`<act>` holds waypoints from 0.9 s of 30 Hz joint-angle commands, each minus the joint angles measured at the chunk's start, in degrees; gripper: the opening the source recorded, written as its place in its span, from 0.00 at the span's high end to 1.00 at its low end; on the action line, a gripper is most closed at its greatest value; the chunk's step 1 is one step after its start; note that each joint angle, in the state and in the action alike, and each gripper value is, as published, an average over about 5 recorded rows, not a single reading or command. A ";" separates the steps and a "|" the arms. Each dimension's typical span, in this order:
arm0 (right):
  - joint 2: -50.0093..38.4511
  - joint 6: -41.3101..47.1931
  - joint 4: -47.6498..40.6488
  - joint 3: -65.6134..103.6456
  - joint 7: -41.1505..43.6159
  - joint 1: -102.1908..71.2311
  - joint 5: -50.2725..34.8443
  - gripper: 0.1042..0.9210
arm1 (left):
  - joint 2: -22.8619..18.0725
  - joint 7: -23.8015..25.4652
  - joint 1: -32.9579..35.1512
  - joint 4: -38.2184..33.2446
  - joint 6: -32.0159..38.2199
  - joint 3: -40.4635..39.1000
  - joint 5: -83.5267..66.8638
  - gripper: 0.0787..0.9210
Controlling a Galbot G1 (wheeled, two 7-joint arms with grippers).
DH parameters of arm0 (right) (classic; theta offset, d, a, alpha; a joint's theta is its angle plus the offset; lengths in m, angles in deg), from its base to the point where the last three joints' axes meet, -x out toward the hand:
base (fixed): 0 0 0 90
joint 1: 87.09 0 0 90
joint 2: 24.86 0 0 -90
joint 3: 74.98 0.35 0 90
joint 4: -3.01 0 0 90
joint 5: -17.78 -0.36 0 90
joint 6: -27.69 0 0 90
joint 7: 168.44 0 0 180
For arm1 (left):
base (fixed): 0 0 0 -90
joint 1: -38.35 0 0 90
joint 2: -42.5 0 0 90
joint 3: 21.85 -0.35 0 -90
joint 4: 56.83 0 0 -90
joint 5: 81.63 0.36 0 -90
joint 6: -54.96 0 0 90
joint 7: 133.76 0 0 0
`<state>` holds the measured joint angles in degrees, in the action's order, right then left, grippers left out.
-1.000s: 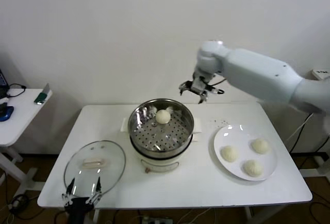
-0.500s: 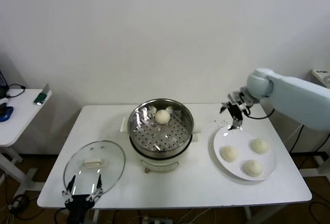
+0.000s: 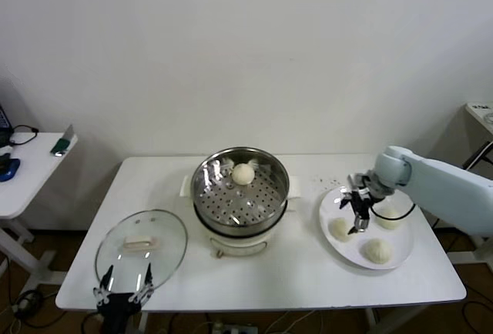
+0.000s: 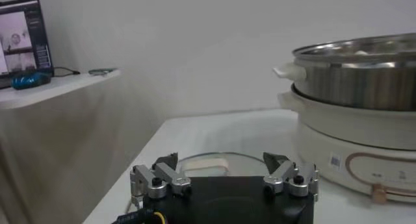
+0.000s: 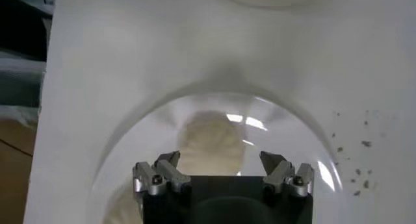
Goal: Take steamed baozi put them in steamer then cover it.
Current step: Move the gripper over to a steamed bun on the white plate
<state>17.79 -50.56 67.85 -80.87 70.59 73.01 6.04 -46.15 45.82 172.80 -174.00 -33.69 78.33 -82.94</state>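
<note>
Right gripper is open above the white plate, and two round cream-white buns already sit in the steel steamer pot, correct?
Not quite: the head view shows only one round cream-white bun in the steel steamer pot. Three more remain on the white plate, with the right gripper open above them.

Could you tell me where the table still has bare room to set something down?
Bare patches: the table front between the steamer and plate, and the far-left corner behind the cover. Crowded: the plate, where the open right tool hangs over three baozi.
</note>
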 commanded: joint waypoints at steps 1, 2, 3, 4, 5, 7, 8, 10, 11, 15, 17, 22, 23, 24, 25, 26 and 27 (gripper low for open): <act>0.49 1.38 -1.54 1.96 -0.04 -4.07 0.44 0.12 | 0.07 -0.03 0.41 0.15 -0.94 -0.01 -0.91 0.12; 0.78 1.35 -1.94 2.22 -0.15 -4.27 0.62 0.12 | 0.07 -0.03 0.50 0.27 -0.82 -0.03 -0.93 0.12; 1.05 1.32 -2.34 2.48 -0.25 -4.46 0.80 0.12 | 0.06 -0.03 0.58 0.39 -0.70 -0.05 -0.94 0.12; 1.33 1.28 -2.76 2.72 -0.32 -4.60 0.95 0.12 | 0.06 -0.03 0.65 0.51 -0.60 -0.08 -0.94 0.12; 1.57 1.23 -3.12 2.86 -0.36 -4.68 1.11 0.12 | 0.06 -0.03 0.71 0.63 -0.51 -0.11 -0.93 0.12; 2.00 1.11 -3.80 2.98 -0.34 -4.69 1.40 0.12 | 0.05 -0.03 0.85 0.84 -0.37 -0.21 -0.87 0.12; 2.23 1.03 -4.16 2.97 -0.30 -4.66 1.59 0.12 | 0.03 -0.04 0.96 0.90 -0.33 -0.30 -0.84 0.12; 2.60 0.80 -4.79 2.96 -0.19 -4.61 2.03 0.12 | -0.02 -0.05 1.15 0.95 -0.28 -0.49 -0.75 0.12; 2.78 0.65 -5.09 2.95 -0.09 -4.58 2.21 0.12 | -0.06 -0.06 1.22 0.98 -0.26 -0.57 -0.70 0.12; 3.21 0.07 -5.61 2.77 0.44 -4.19 2.45 0.14 | -0.20 -0.10 1.26 1.11 -0.21 -0.74 -0.52 0.12; 3.38 -0.04 -5.73 2.56 0.69 -3.90 2.34 0.17 | -0.25 -0.12 1.25 1.12 -0.22 -0.81 -0.45 0.12; 3.47 -0.26 -5.64 1.45 1.03 -3.05 1.87 0.22 | -0.31 -0.18 1.09 1.17 -0.21 -0.82 -0.29 0.12; 3.41 -0.31 -5.52 1.20 1.07 -2.84 1.72 0.22 | -0.30 -0.18 1.05 1.18 -0.21 -0.79 -0.28 0.12; 3.36 -0.33 -5.43 1.04 1.09 -2.64 1.60 0.23 | -0.28 -0.18 1.02 1.19 -0.21 -0.78 -0.27 0.12; 3.29 -0.35 -5.35 0.84 1.09 -2.35 1.42 0.23 | -0.25 -0.17 0.99 1.20 -0.18 -0.76 -0.22 0.12; 3.21 -0.37 -5.26 0.65 1.09 -2.01 1.20 0.24 | -0.21 -0.16 0.97 1.21 -0.14 -0.75 -0.15 0.12; 3.11 -0.32 -5.13 0.42 1.06 -1.61 0.88 0.24 | -0.17 -0.16 0.95 1.23 -0.10 -0.74 -0.07 0.12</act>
<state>20.40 -50.85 63.29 -80.33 71.47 71.39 6.80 -46.38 45.65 173.70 -172.83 -33.78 77.58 -83.03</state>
